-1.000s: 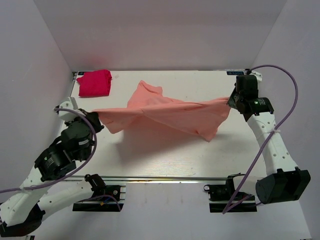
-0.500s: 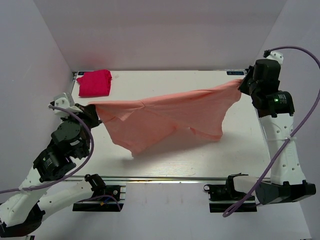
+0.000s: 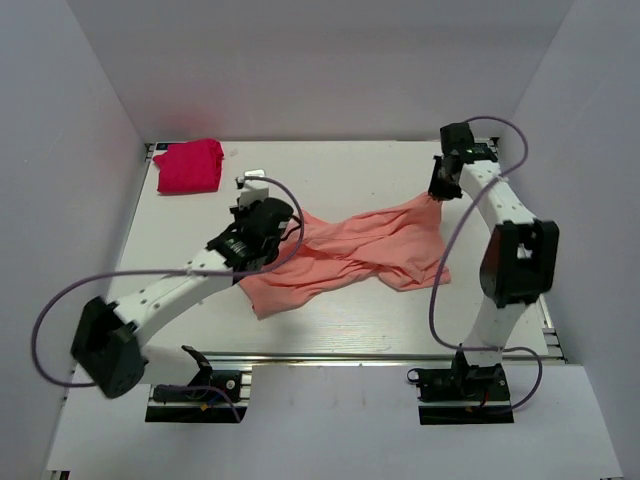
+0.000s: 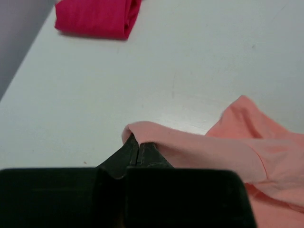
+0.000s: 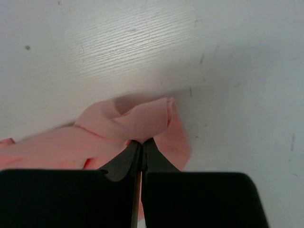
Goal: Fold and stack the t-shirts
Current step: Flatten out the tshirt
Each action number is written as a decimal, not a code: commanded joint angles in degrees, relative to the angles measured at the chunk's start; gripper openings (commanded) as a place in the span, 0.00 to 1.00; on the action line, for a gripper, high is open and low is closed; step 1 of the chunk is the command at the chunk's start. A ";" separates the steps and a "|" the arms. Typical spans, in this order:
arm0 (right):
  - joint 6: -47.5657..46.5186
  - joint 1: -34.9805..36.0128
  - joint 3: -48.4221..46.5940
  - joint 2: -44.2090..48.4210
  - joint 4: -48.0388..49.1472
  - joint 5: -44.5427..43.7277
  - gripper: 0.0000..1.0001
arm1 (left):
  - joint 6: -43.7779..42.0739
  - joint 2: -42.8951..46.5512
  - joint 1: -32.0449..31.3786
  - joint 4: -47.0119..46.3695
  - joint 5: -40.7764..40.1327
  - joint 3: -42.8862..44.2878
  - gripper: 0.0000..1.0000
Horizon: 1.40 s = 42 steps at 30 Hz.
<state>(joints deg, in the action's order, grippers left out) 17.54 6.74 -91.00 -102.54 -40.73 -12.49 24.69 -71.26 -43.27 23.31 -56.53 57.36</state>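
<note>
L claw (image 4: 137, 145) clenched on one edge of salmon tee (image 3: 345, 255), R claw (image 5: 141, 142) pinching its opp. corner, cloth lying crumpled on surface (image 3: 340, 172) btwn both claws, folded magenta tee (image 3: 188, 166) well ahead-left of L claw.

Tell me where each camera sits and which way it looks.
Top external: above and behind the arms, looking down on the table; both whole arms show.
Left wrist: on the left arm, looking along the left gripper toward the magenta bundle; only its fingers show.
Right wrist: on the right arm, looking down past the right gripper at the table; only its fingers show.
Shared: all three show the salmon t-shirt, which both grippers pinch; top and left wrist share the bundle.
</note>
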 commanded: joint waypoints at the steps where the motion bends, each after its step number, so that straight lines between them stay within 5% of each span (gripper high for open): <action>1: -3.12 -0.24 -6.89 -6.60 2.15 3.61 0.00 | 0.97 -6.49 5.55 -4.85 6.94 0.90 0.00; 5: -4.35 -0.15 -13.66 -19.06 1.01 5.90 0.01 | 1.68 -16.70 10.65 -4.85 11.35 5.11 0.00; 9: -5.85 -0.41 -18.24 -23.23 1.53 8.00 0.46 | 1.68 -23.03 12.94 -5.38 15.39 7.76 0.00; 12: -7.17 -0.41 -18.25 -23.32 2.32 7.49 0.69 | 0.46 -26.72 14.79 -6.61 18.91 8.38 0.00; 17: -7.00 -2.08 -11.75 -20.60 4.16 3.79 0.74 | 0.45 -32.17 17.51 -6.53 22.34 11.09 0.00; 31: -7.61 -8.23 3.20 -15.14 11.55 17.23 0.66 | 0.45 -34.73 21.12 -7.58 28.23 8.91 0.00; 38: -7.43 -9.20 5.04 -14.09 13.04 25.14 0.44 | 0.98 -34.73 21.64 -7.58 28.76 8.91 0.00; 42: -7.17 -9.64 4.96 -13.47 13.22 26.37 0.07 | 0.98 -34.21 21.64 -7.58 28.76 7.86 0.00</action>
<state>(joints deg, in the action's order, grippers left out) 10.15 -2.48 -86.32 -119.48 -28.91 10.13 25.36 -107.46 -21.91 16.25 -28.40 66.17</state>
